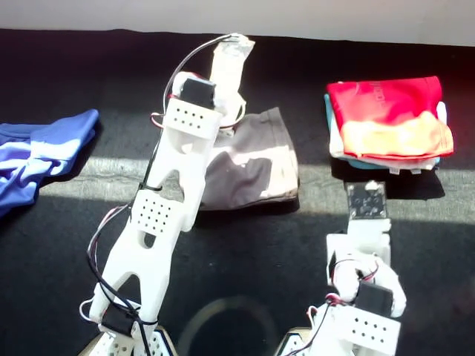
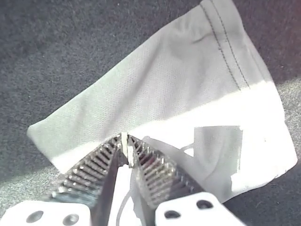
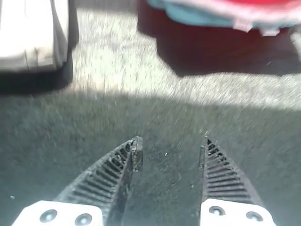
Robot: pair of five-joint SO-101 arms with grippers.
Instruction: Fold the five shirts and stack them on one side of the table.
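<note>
A folded grey shirt (image 1: 252,159) lies flat at the table's middle. My left gripper (image 1: 231,59) hangs above its far side, and in the left wrist view the gripper (image 2: 127,140) is shut over the grey shirt (image 2: 188,94), its toothed tips pressed together. At the far right sits a stack of folded shirts (image 1: 386,119) with a red one on top. An unfolded blue shirt (image 1: 37,152) lies crumpled at the left edge. My right gripper (image 1: 367,194) is low, just in front of the stack; it (image 3: 171,155) stands open over bare cloth.
A black cloth covers the table (image 1: 312,245), with a sunlit strip across its middle. In the right wrist view the grey shirt's edge (image 3: 33,33) and the stack's lower layers (image 3: 221,14) lie ahead. Bare cloth separates the blue shirt from the grey one.
</note>
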